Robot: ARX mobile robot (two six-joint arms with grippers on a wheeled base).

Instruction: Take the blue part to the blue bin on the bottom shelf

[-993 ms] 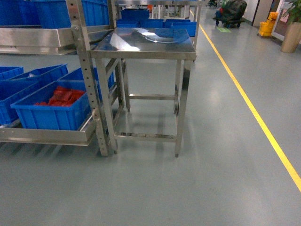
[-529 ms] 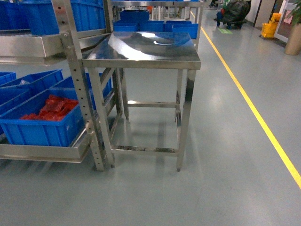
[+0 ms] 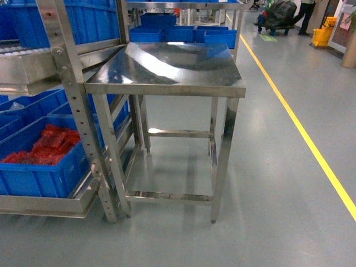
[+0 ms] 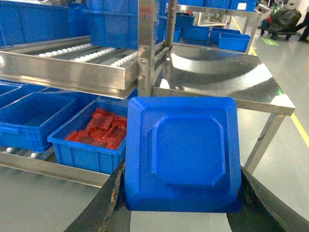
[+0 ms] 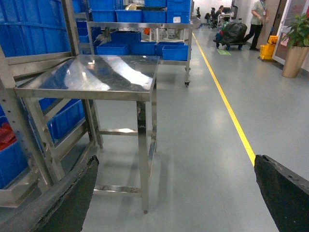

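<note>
We hold the blue part (image 4: 182, 154), a square moulded tray-like piece, in our left gripper (image 4: 181, 205); the 2 dark jaws are clamped on its lower edge, one at each bottom corner, and the part stands nearly upright in front of the left wrist camera. Behind it in that view sits the blue bin (image 4: 91, 140) holding red pieces (image 4: 99, 133), resting on the bottom shelf (image 4: 53, 169) just left of the part. Another blue bin (image 4: 29, 118) stands further left on the same level. Above them runs an upper rack level (image 4: 72, 63) with white rollers, and more blue bins are stacked on top of it.

In the head view the bottom shelf (image 3: 47, 204) shows its flat steel front lip at lower left, with the bin of red pieces (image 3: 41, 161) sitting on it. A perforated steel upright (image 3: 78, 111) stands just in front of the bin's right end. Right beside the rack is the steel counter (image 3: 167, 69), its shiny top bare. A yellow line (image 3: 300, 130) runs along the grey floor to the right. Neither gripper shows in this view.

Our right gripper (image 5: 176, 193) holds nothing: its 2 dark jaws stand wide apart at the lower corners of the right wrist view, framing the counter (image 5: 96, 72) and the floor.
</note>
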